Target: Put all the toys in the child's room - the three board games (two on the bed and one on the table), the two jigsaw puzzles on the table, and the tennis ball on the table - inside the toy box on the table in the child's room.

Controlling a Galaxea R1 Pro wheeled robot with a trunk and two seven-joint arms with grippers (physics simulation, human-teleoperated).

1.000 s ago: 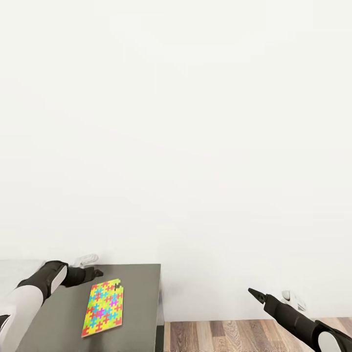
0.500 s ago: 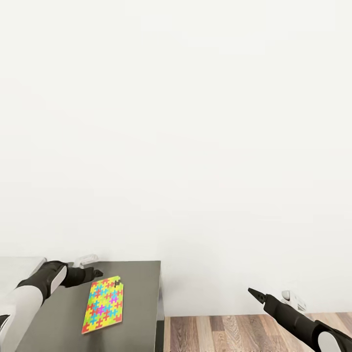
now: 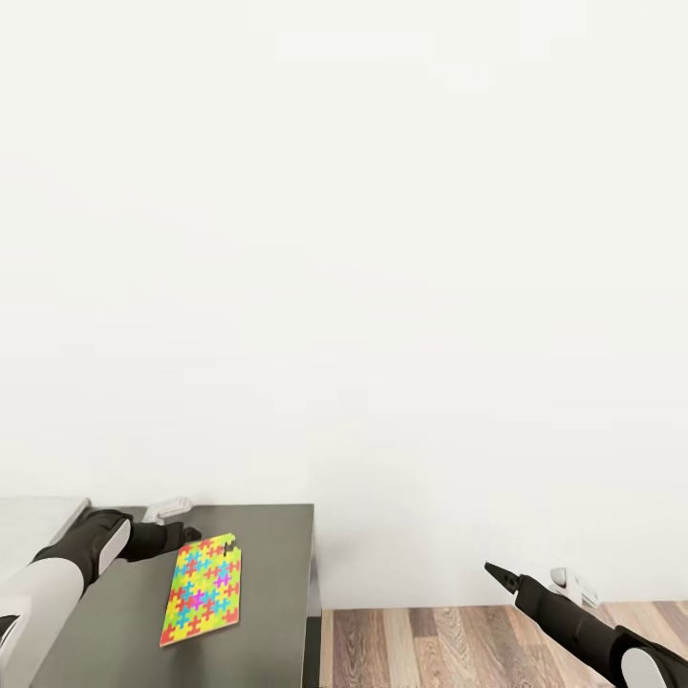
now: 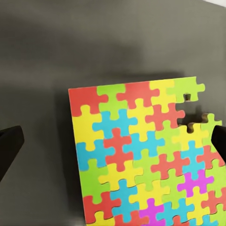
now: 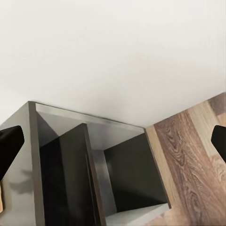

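Dark grey surface (image 3: 277, 573), at my 9 o'clock: one multicoloured interlocking jigsaw puzzle (image 3: 203, 592), flat. Left gripper (image 3: 186, 531) spread, beside it. Right gripper (image 3: 497, 573): open.

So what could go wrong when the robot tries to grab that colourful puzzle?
The jigsaw puzzle lies flat on the dark grey top, so the open left claw may struggle to get a finger under it and just push it along. One corner already has a gap with loose-looking pieces; a squeeze there might break them off. It also lies near the top's back edge, so a shove could slide it into the wall.
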